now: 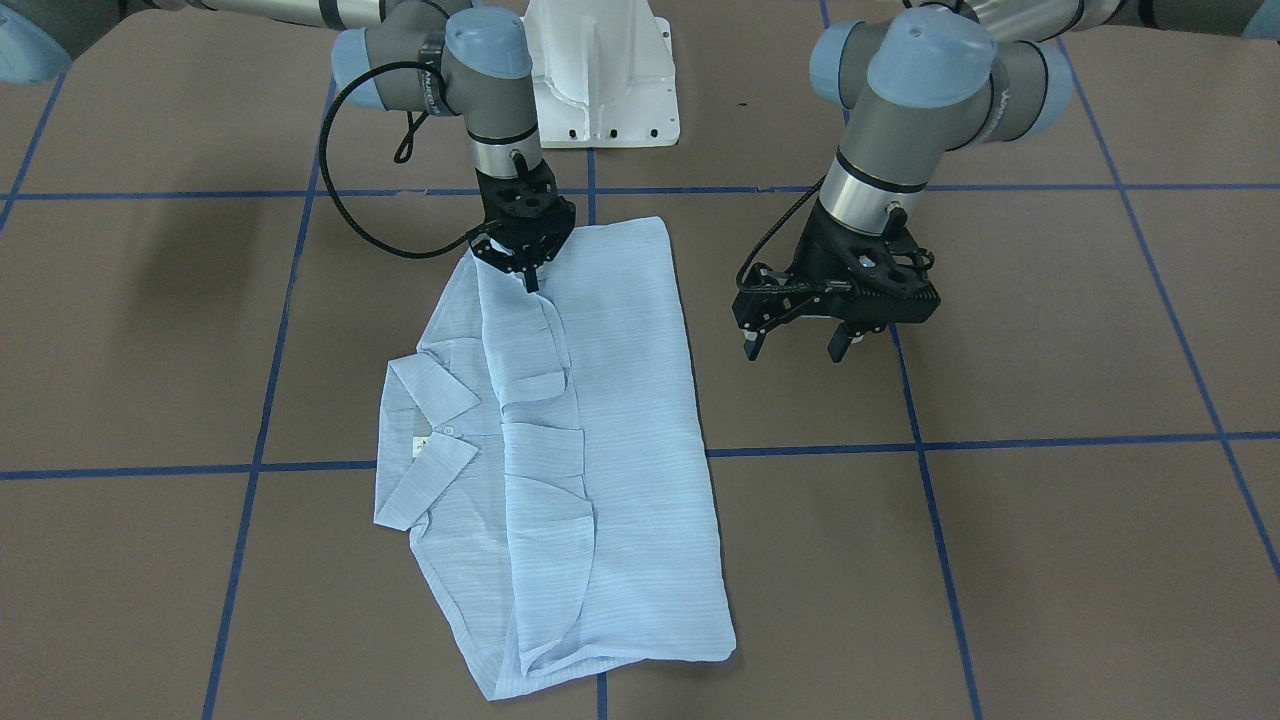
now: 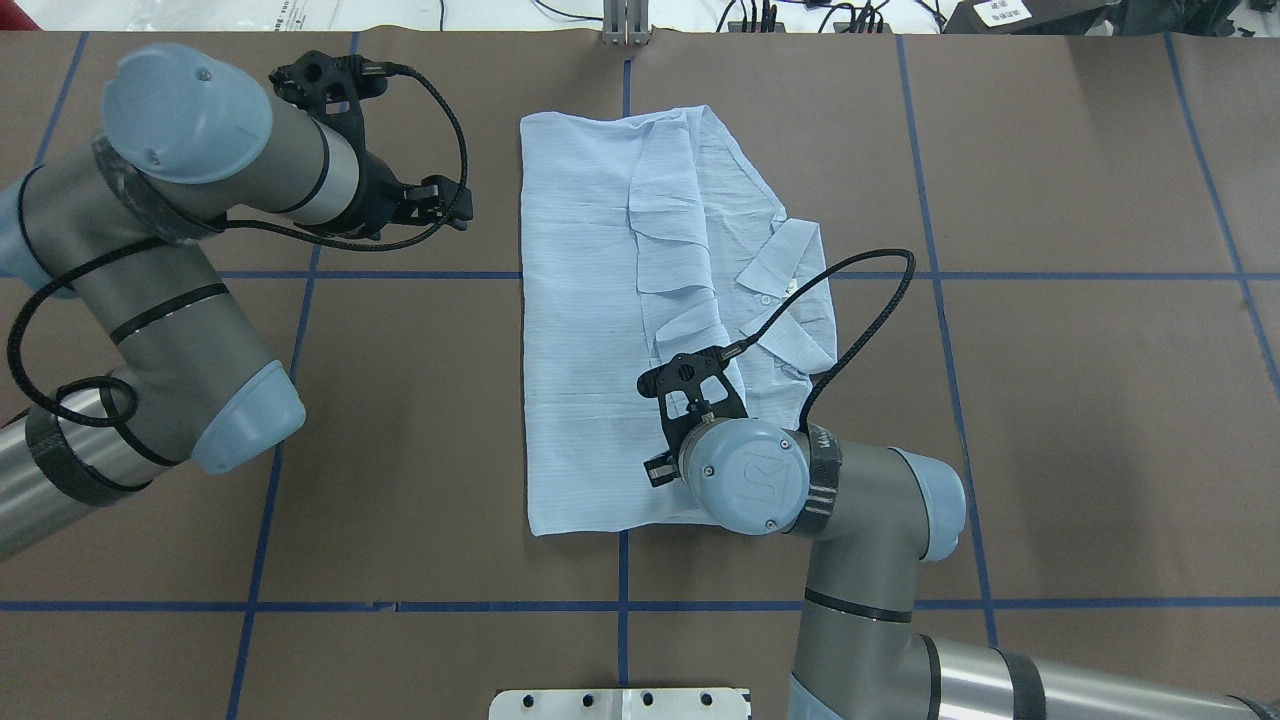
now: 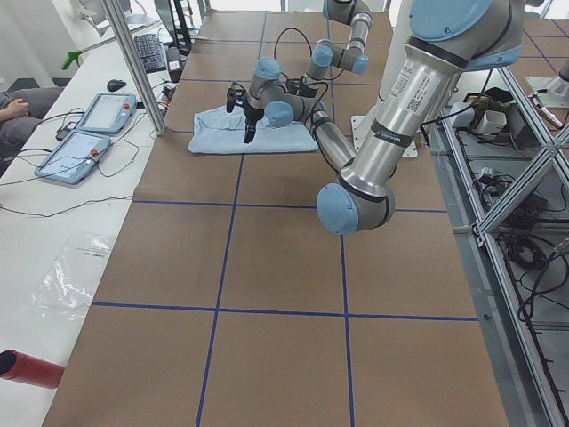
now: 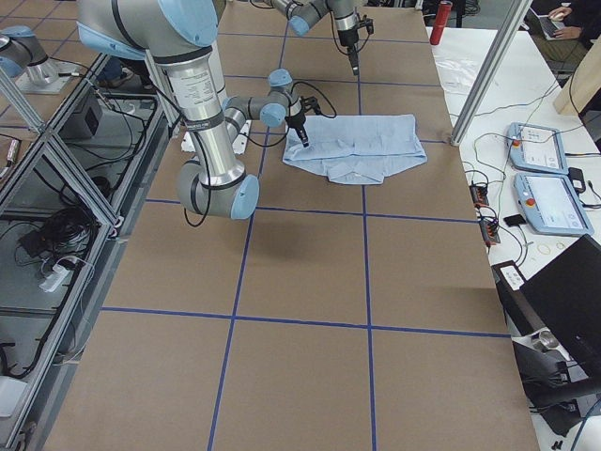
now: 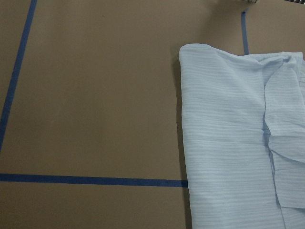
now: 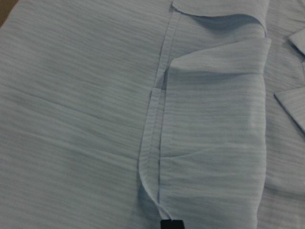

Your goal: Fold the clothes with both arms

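Observation:
The light blue striped shirt [image 1: 620, 400] lies folded into a long rectangle on the brown table, with the collar [image 1: 430, 440] and folded sleeves on top. It also shows in the overhead view [image 2: 580, 330]. My right gripper [image 1: 529, 280] is down on the shirt's end nearest the robot, its fingers closed to a point on a fabric edge. In the right wrist view one black fingertip [image 6: 171, 223] meets a folded hem of the shirt [image 6: 71, 95]. My left gripper [image 1: 795, 345] is open and empty, above bare table beside the shirt. The left wrist view shows the shirt's far corner [image 5: 228, 143].
The brown table [image 1: 1050, 550] carries a grid of blue tape lines. The white pedestal base [image 1: 600, 80] stands just behind the shirt. Two teach pendants [image 3: 89, 124] and a metal post [image 3: 133, 62] stand along the operators' side, off the brown mat.

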